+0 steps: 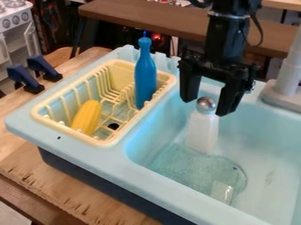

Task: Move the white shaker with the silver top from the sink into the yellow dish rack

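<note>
Fingers (189,85): wide open, empty, near silver-capped white shaker (202,129) in pale-blue plastic sink (144,169). Yellow plastic rack (108,142) contains yellow toy corn (87,117), blue bottle (145,79).

The black gripper (206,108) has open air between its fingers, and the silver top of the white shaker (202,132) shows in that gap. The sink (271,151) has open room in front of the shaker and toward the right of the view, but its walls block low sideways paths. The tall blue bottle (145,77) stands up in the way to the left. Below it, the yellow rack (104,143) has a rim and thin bars that stick up. Above the yellow corn (87,117), the way down is open. The gray tap (287,79) blocks the far right.
</note>
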Robot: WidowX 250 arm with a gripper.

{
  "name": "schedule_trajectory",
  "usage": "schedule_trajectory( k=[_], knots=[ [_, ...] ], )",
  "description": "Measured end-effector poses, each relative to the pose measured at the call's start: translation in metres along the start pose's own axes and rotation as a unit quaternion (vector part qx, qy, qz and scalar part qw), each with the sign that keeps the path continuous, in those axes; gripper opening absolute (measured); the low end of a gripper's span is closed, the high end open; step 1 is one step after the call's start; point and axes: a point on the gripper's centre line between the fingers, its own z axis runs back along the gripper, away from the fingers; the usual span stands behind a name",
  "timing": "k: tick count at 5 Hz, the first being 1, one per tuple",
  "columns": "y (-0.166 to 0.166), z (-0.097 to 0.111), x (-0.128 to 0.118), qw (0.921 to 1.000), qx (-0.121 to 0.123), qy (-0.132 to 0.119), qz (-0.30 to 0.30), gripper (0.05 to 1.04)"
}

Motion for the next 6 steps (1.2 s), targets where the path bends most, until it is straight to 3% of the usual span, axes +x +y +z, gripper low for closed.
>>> schedule_trajectory(
  k=[1,3,5,6],
  knots=[
    [0.001,-0.002,0.000,1.0000,0.004,0.001,0.002,0.965],
    [0.009,-0.002,0.005,0.9999,-0.006,-0.014,0.008,0.526],
    [0.000,-0.002,0.001,1.0000,-0.004,-0.002,0.002,0.514],
    [-0.012,0.007,0.003,0.9999,-0.002,-0.011,-0.010,0.514]
  ],
)
